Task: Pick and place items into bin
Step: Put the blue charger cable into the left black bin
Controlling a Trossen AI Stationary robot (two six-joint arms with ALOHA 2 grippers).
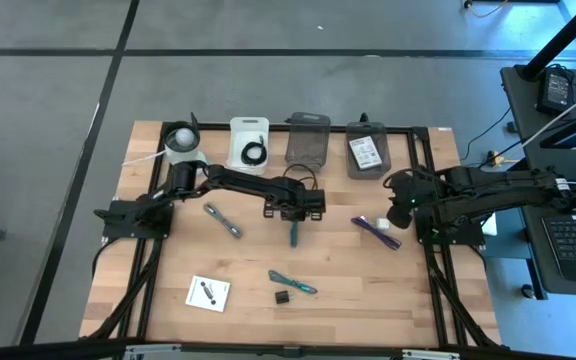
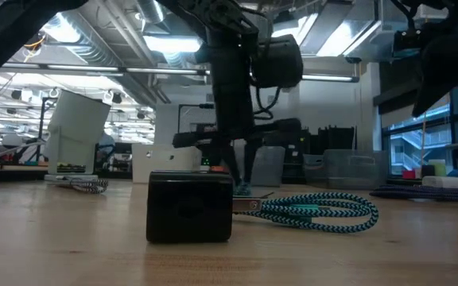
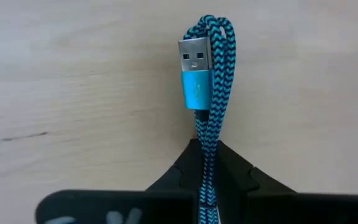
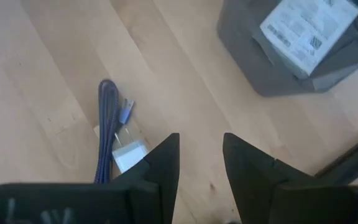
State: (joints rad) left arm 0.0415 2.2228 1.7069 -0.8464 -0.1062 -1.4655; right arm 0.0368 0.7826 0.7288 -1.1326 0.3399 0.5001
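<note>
My left gripper (image 1: pixel 293 212) is over the middle of the table, shut on a teal braided USB cable (image 1: pixel 294 236). My right gripper (image 1: pixel 400 208) is open, hovering just right of the purple cable (image 4: pixel 106 127) and white cube (image 4: pixel 129 153) and touching neither. On the wood lie a grey braided cable (image 1: pixel 224 221), a second teal braided cable (image 2: pixel 316 210), a small black block (image 2: pixel 189 206) and a white card (image 1: pixel 208 292). A black coiled cable (image 1: pixel 254 153) sits in the white bin (image 1: pixel 249 126). My left gripper pinches the folded teal cable between its two fingers (image 3: pixel 241 177), with both strands (image 3: pixel 207 155) running along them. The folded end with the USB plug (image 3: pixel 194 59) sticks out past the fingertips. Whether the cable is clear of the table, I cannot tell.
Along the table's far edge stand the white bin, a grey bin (image 1: pixel 308 140) with nothing showing inside, and a grey bin (image 4: pixel 260 68) holding a printed white card (image 4: pixel 306 31). A white round device (image 1: pixel 180 140) stands at the far left. Bare wood lies between the loose items.
</note>
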